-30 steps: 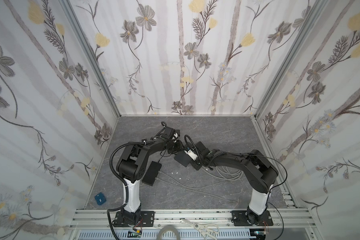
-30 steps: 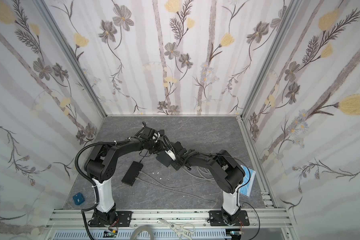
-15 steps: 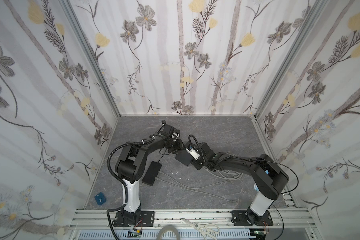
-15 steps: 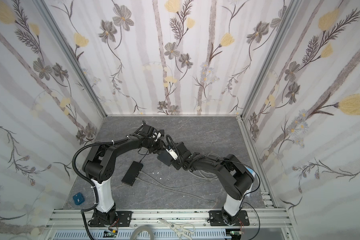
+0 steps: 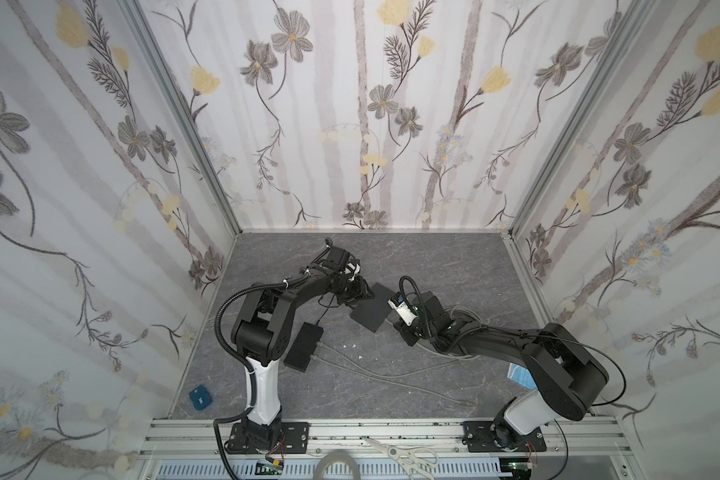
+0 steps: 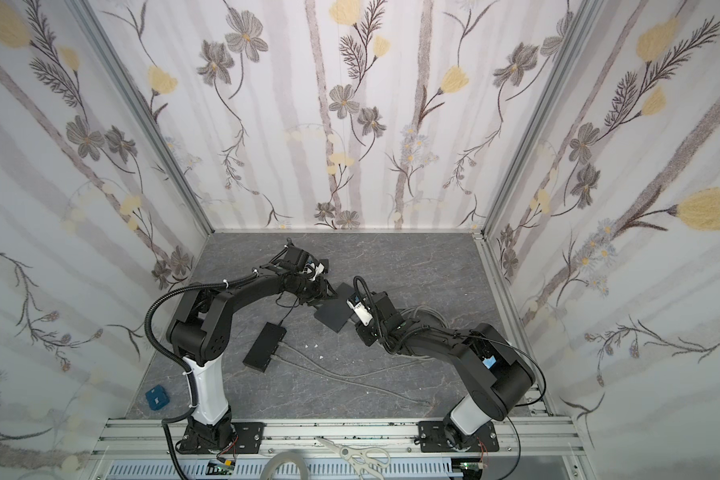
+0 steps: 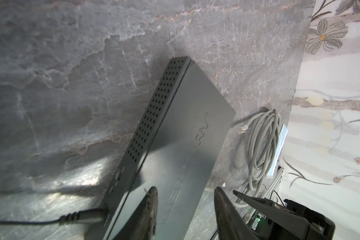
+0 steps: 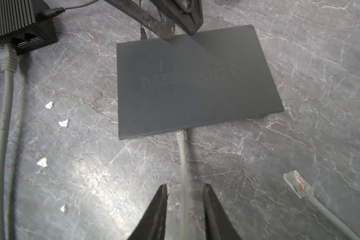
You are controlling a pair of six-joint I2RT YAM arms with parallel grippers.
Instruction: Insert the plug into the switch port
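Note:
The switch is a flat dark box lying on the grey floor, seen mid-floor in both top views. A clear plug sits in a port on the switch's near edge. Its grey cable runs back between the fingers of my right gripper, which is open with a gap on both sides of the cable. My left gripper is open at the switch's far end. One finger is over the switch's top and the other is past its side.
A second black box with ports lies at the left, a grey cable plugged into it. A loose clear plug on a grey cable lies beside my right gripper. Coiled grey cable lies beneath and behind my right forearm. White scraps dot the floor.
My right gripper has let go and drawn back a little from the switch, leaving the plug at the port. The left arm has not moved.

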